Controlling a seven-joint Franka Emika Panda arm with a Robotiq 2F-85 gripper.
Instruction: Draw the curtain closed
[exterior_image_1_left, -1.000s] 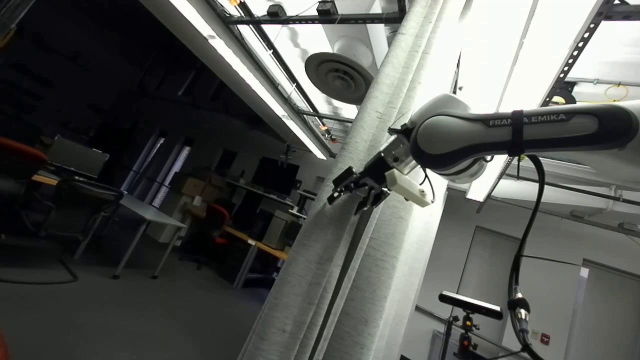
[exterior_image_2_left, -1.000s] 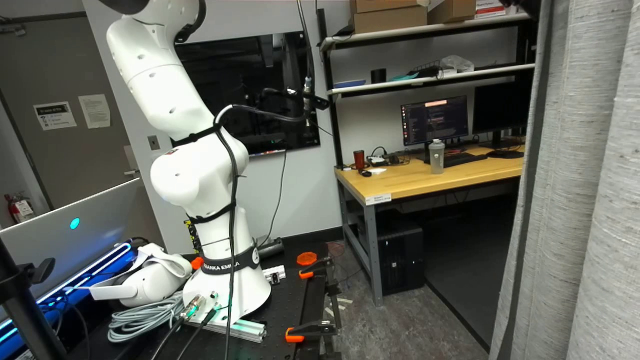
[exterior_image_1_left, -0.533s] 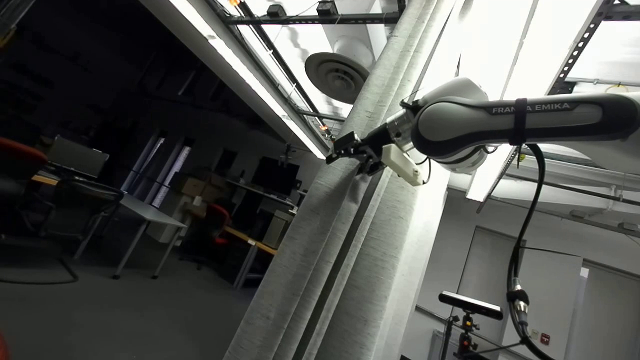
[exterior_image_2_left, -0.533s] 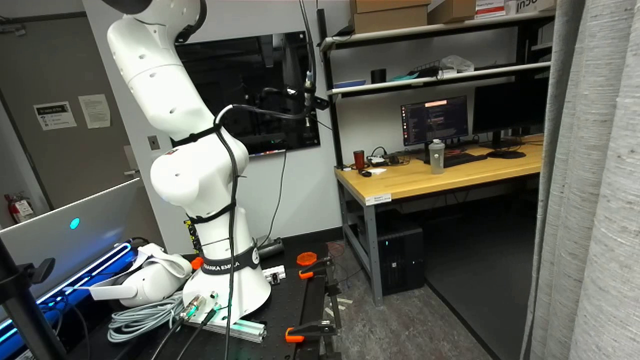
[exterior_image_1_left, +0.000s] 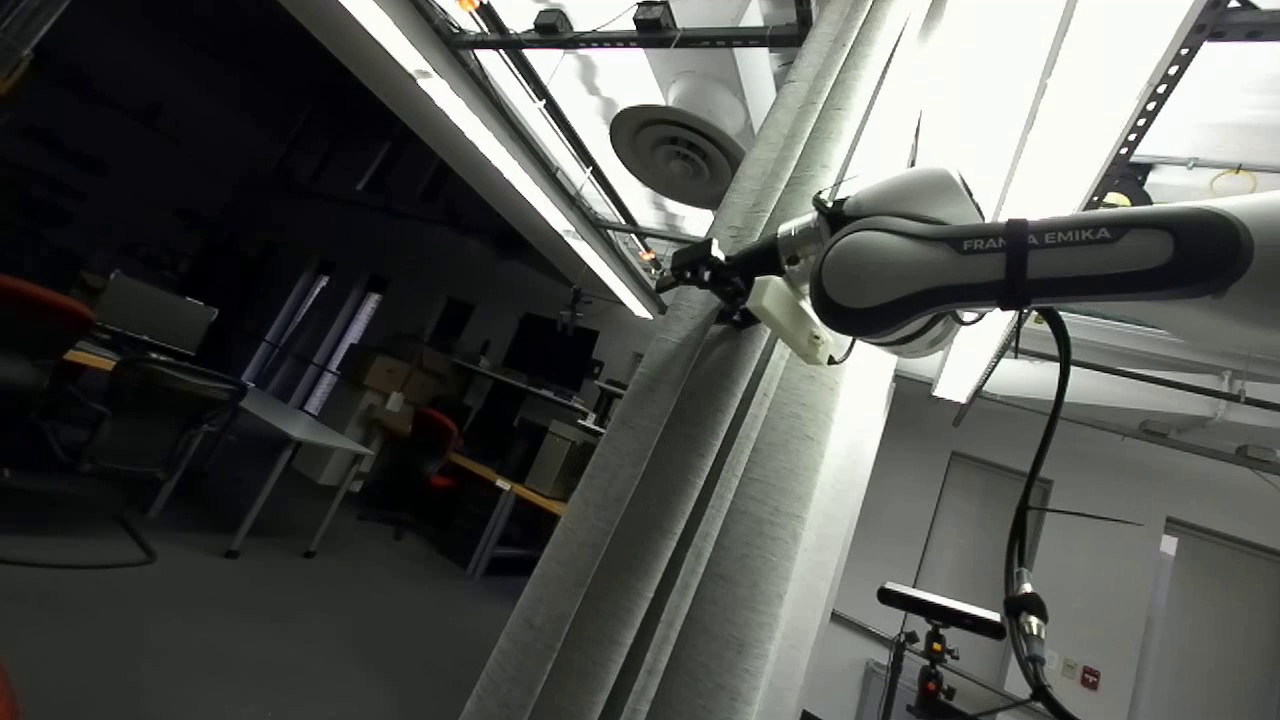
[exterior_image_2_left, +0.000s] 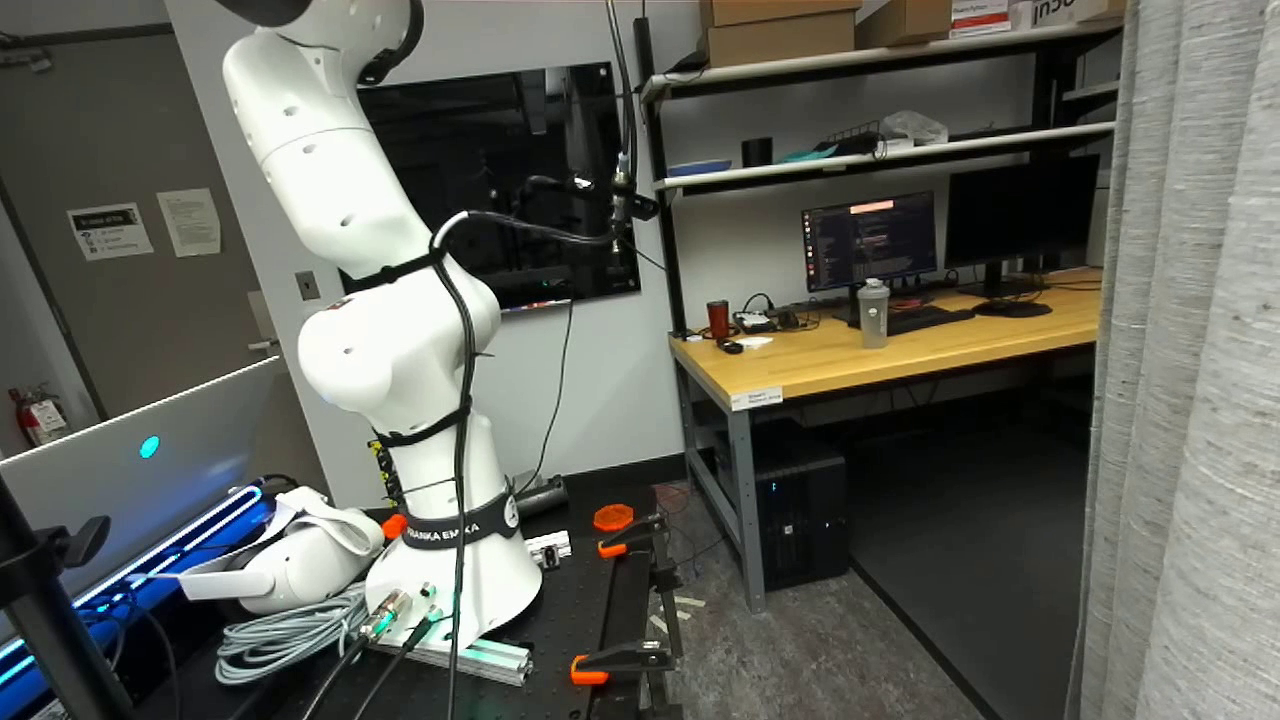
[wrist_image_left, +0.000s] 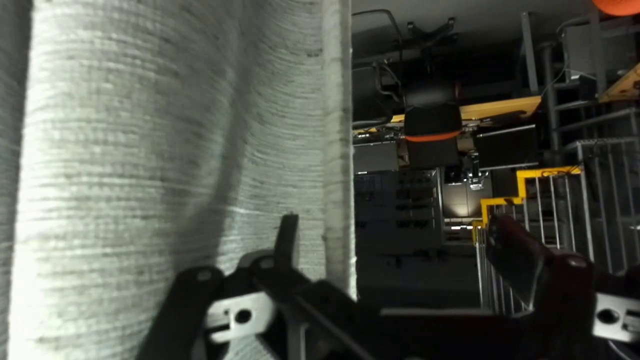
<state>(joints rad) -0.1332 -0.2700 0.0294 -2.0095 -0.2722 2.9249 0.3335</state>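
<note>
The curtain (exterior_image_1_left: 770, 480) hangs as tall pale grey fabric with soft vertical folds behind my gripper. It also fills the right side in an exterior view (exterior_image_2_left: 1190, 420) and the left half of the wrist view (wrist_image_left: 125, 150). My gripper (exterior_image_1_left: 697, 302) is open, with its fingers spread wide at the curtain's upper part. In the wrist view, the gripper (wrist_image_left: 392, 220) has its left finger in front of the fabric; whether it touches is unclear. The curtain's free edge lies between the two fingers, nearer the left one. The right finger is out over the dark room, away from fabric.
A camera on a stand (exterior_image_1_left: 940, 610) is right of the curtain. A wooden desk (exterior_image_2_left: 900, 365) with monitors and shelves stands beyond the robot base (exterior_image_2_left: 450, 560). A laptop (exterior_image_2_left: 150, 450) and a white headset (exterior_image_2_left: 310, 560) are beside the base. Yellow railing (wrist_image_left: 500, 201) shows far off.
My gripper has risen along the curtain and stays open. In an exterior view the curtain's edge has moved to the right, showing more of the desk. The folds have shifted.
</note>
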